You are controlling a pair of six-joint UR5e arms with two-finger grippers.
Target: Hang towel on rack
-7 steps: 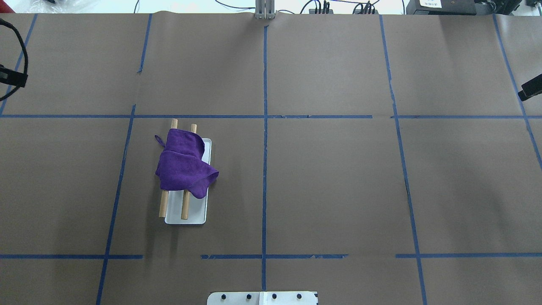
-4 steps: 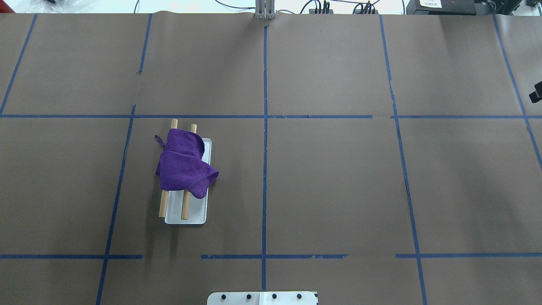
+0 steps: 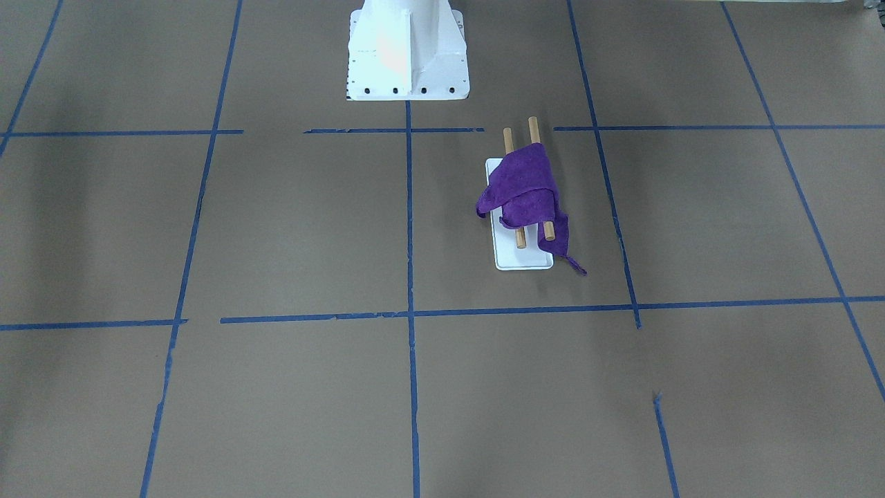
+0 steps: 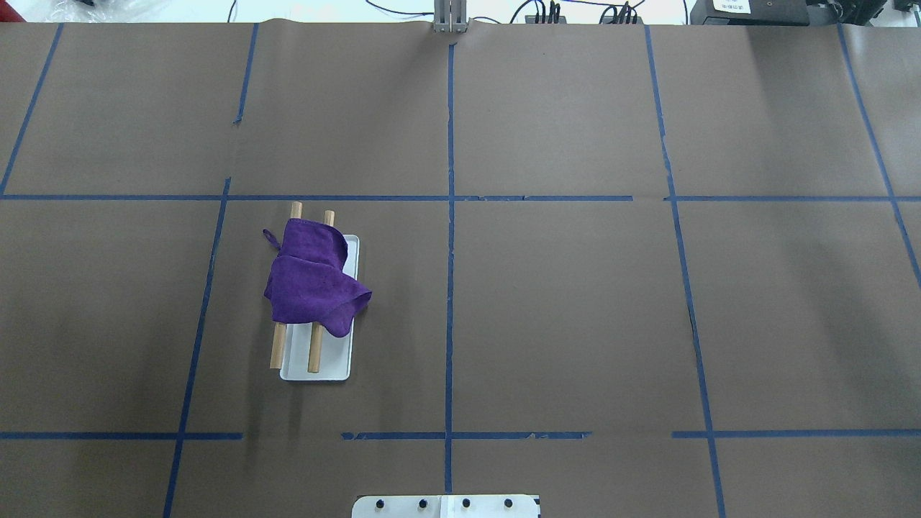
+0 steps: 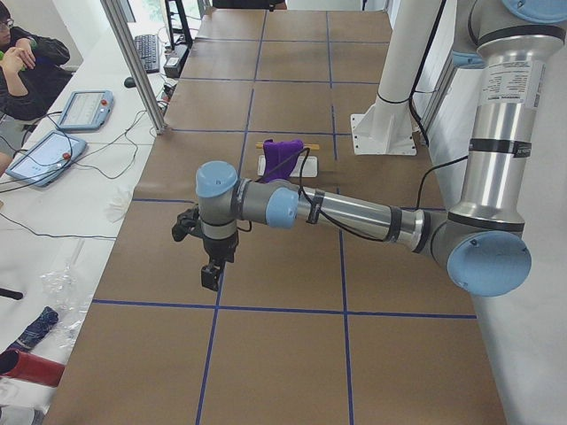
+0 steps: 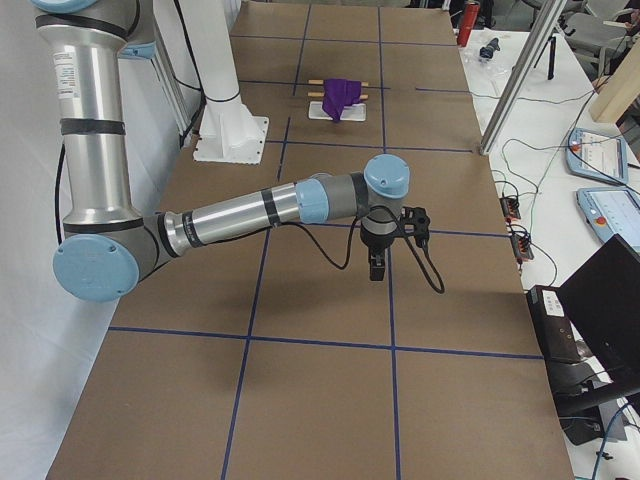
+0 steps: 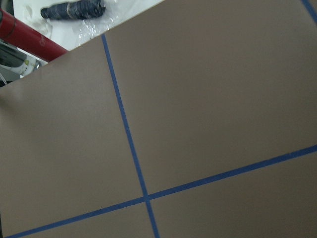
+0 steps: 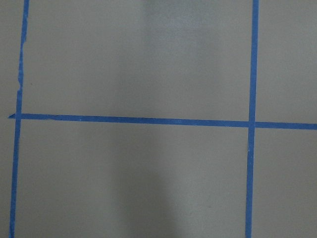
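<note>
A purple towel (image 4: 313, 280) lies bunched over the two wooden dowel rods (image 4: 314, 352) of the rack, whose white base (image 4: 332, 367) stands left of the table's middle. One corner of the towel trails onto the table in the front-facing view (image 3: 570, 261). The rack base also shows there (image 3: 522, 259). My left gripper (image 5: 210, 276) hangs over the table's left end, far from the rack, and I cannot tell if it is open. My right gripper (image 6: 376, 270) hangs over the right end, and I cannot tell its state either. Neither shows in the overhead view.
The white robot pedestal (image 3: 406, 48) stands at the table's near edge. Blue tape lines (image 4: 450, 216) grid the brown table. A red cylinder (image 7: 29, 39) and a dark bundle (image 7: 74, 10) lie beyond the far edge, near the left end. A metal post (image 5: 133, 62) and a seated operator (image 5: 22, 62) are on the far side.
Parts of both arms that showed at the left and right edges of the overhead view have moved outward and out of that view. Towel and rack have not moved.
</note>
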